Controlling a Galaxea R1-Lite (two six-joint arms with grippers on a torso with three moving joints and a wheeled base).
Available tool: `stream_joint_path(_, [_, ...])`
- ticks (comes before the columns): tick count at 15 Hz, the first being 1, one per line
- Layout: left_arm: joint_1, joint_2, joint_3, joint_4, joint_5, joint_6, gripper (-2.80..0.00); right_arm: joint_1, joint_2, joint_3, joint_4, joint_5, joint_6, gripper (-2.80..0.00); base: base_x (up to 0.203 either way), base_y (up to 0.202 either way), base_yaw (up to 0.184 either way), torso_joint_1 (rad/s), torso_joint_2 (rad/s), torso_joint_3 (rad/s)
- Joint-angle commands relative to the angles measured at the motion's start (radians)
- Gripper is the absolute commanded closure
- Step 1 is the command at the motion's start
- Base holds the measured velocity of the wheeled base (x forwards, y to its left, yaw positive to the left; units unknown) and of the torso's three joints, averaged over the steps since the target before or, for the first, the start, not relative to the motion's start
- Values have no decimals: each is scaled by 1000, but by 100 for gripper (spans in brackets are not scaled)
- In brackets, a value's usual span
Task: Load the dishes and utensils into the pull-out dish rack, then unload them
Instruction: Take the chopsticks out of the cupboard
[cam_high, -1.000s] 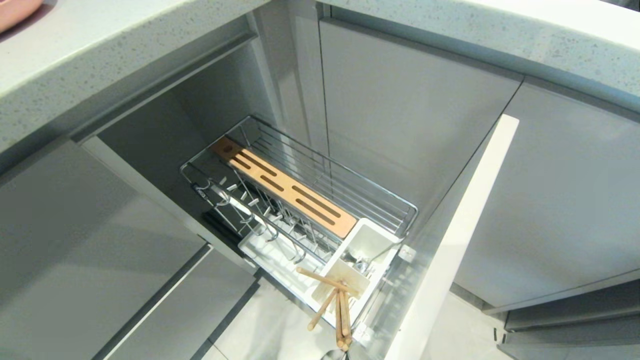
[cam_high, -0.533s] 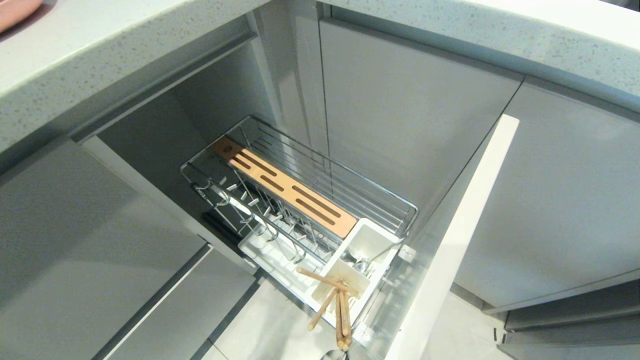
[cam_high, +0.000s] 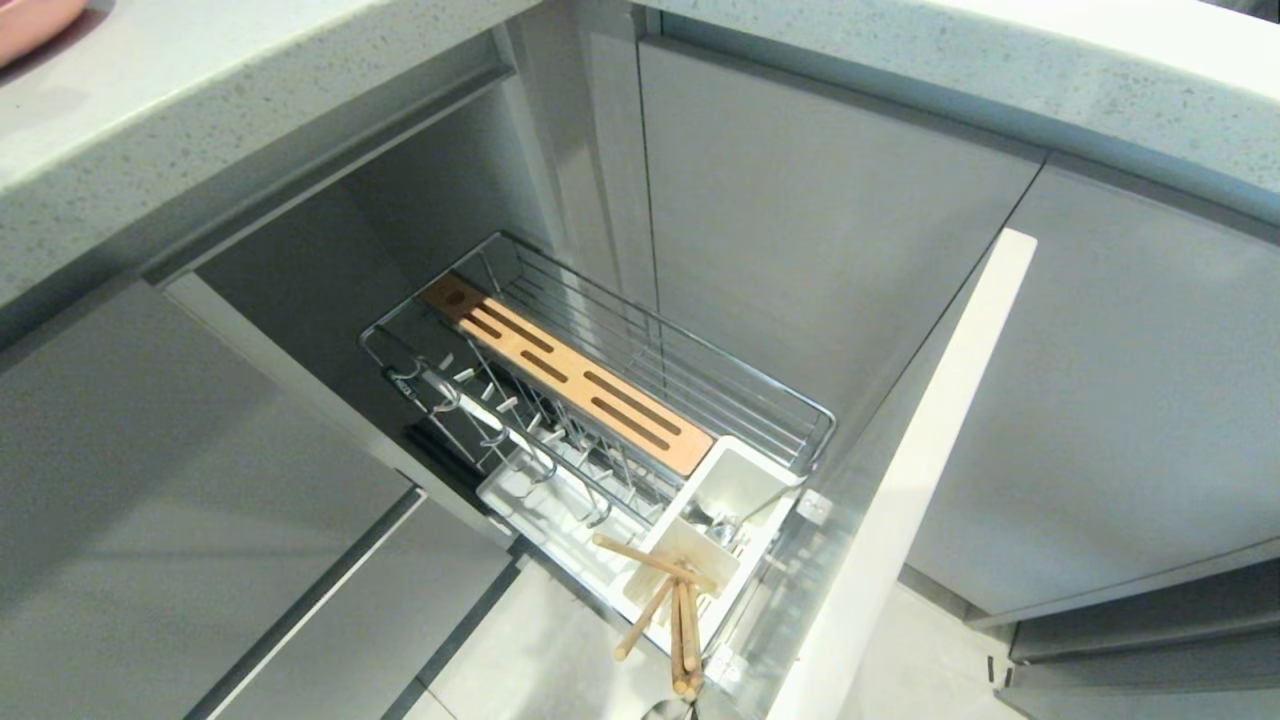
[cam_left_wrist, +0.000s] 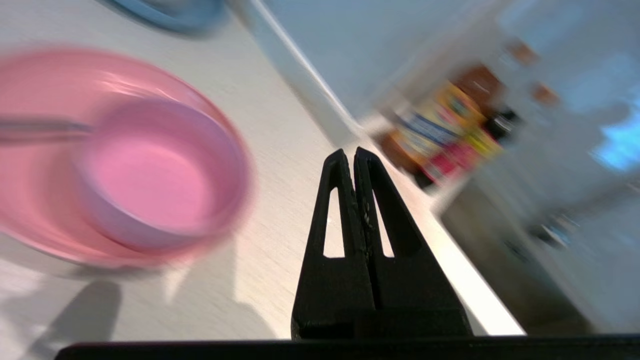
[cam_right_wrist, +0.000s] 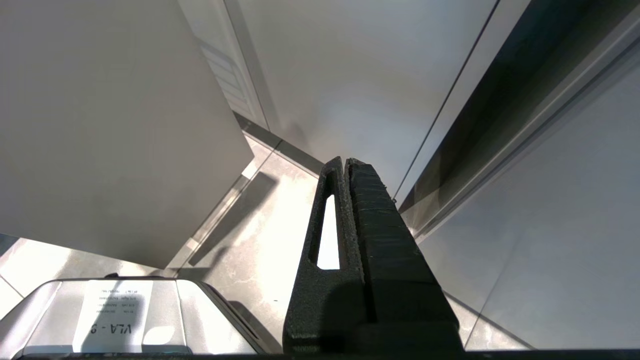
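The pull-out dish rack (cam_high: 600, 400) stands drawn out of the grey cabinet, its slotted wood strip (cam_high: 570, 385) running along the middle. At its near end the white utensil box (cam_high: 725, 515) holds the chopsticks (cam_high: 670, 610), which lean out over the box's front edge, with a silver utensil (cam_high: 725, 530) just behind them inside the box. No dish sits among the rack's prongs.

The left gripper (cam_left_wrist: 350, 155) hangs over the pale countertop (cam_left_wrist: 280, 125) with both fingers pressed together, holding nothing. Near it on the counter the pink bowl (cam_left_wrist: 155, 180) sits inside the pink plate (cam_left_wrist: 30, 200); a thin grey handle (cam_left_wrist: 40, 130) lies across the plate's rim toward the bowl. A blue dish edge (cam_left_wrist: 170, 15) shows beyond them. Blurred bottles with coloured labels (cam_left_wrist: 445, 135) stand further off; their writing cannot be read.

The right gripper (cam_right_wrist: 345, 162) is parked low beside the cabinet fronts, fingers closed and empty, above the robot's base (cam_right_wrist: 125, 315), whose label reads mirrored as "VLA - 9", though the last character is unclear.
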Motion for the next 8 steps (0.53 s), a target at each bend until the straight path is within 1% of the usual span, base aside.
stream_joint_path(1, [-219, -98, 44, 8, 52, 19, 0, 1, 0, 1, 0, 0, 0, 0, 0, 0, 0, 0, 0, 0])
stream_joint_path(3, [-404, -148, 83, 20, 102, 75, 0, 1, 0, 0, 0, 0, 0, 0, 0, 0, 0, 0, 0, 0])
stream_joint_path(4, [-481, -165, 105, 29, 115, 102, 0, 0, 0, 2, 0, 0, 0, 0, 0, 0, 0, 0, 0, 0])
stream_joint_path(6, [-625, -176, 137, 67, 123, 141, 0, 0, 0, 1, 0, 0, 0, 0, 0, 0, 0, 0, 0, 0])
stream_joint_path(8, [-744, -171, 159, 130, 108, 181, 0, 0, 0, 2, 0, 0, 0, 0, 0, 0, 0, 0, 0, 0])
